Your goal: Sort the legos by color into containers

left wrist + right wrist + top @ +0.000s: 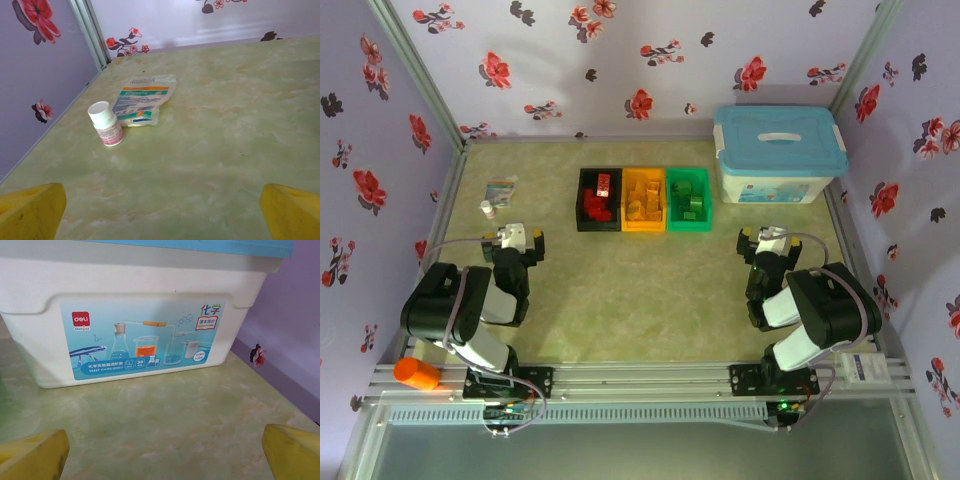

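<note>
Three joined bins stand in a row at the table's middle back: a black bin (584,212) holding red legos (601,198), an orange bin (629,224) holding orange-yellow legos (643,203), and a green bin (705,214) holding green legos (688,200). My left gripper (516,243) hovers at the left, well short of the bins, open with bare table between its yellow fingers (30,212). Over on the right, my right gripper (766,245) is open too, nothing between its yellow fingers (292,450).
A large white box (135,315) with a light-blue lid (778,138) stands at the back right, just ahead of the right gripper. A small white bottle (105,123) and a printed packet (142,97) lie at the far left. An orange cylinder (417,373) sits by the left base.
</note>
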`<state>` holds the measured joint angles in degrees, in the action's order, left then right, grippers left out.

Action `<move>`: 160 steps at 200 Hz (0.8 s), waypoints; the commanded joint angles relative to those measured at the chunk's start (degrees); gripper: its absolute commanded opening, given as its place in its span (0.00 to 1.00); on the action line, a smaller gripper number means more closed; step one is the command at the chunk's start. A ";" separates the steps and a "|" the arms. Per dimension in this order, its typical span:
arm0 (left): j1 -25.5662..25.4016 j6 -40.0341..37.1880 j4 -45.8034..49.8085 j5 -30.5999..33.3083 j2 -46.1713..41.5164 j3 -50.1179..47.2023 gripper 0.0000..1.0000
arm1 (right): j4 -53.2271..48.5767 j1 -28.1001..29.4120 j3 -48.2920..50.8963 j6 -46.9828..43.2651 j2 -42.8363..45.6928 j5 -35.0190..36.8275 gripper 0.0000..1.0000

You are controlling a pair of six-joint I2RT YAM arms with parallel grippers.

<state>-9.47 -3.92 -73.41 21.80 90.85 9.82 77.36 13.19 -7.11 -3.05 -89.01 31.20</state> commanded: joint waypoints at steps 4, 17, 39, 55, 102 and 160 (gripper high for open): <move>0.02 -1.88 -2.63 -0.97 0.42 0.72 1.00 | 2.09 0.21 -1.44 -0.84 -1.13 0.23 0.99; 0.05 -1.87 -2.54 -1.01 0.46 0.93 1.00 | 1.52 -0.47 -2.26 0.08 -1.67 0.83 0.99; 0.25 -1.79 -2.28 -1.32 0.56 1.26 1.00 | -6.74 -3.81 -4.33 3.71 1.17 -3.16 0.99; 0.50 -1.79 -2.03 -1.59 0.62 1.43 1.00 | -12.29 -6.62 -9.08 6.95 -2.14 -3.06 0.99; 0.98 -1.54 -1.18 -1.94 0.76 2.12 1.00 | -25.17 -9.41 -14.04 9.63 -0.18 -7.76 0.99; 5.81 2.57 18.93 -8.68 -2.10 11.12 1.00 | -25.08 -9.49 -14.34 9.73 -0.54 -7.76 0.99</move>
<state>-7.07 -4.12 -67.02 18.20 90.63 14.37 53.58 4.01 -20.78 5.21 -90.00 23.92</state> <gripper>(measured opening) 0.997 0.993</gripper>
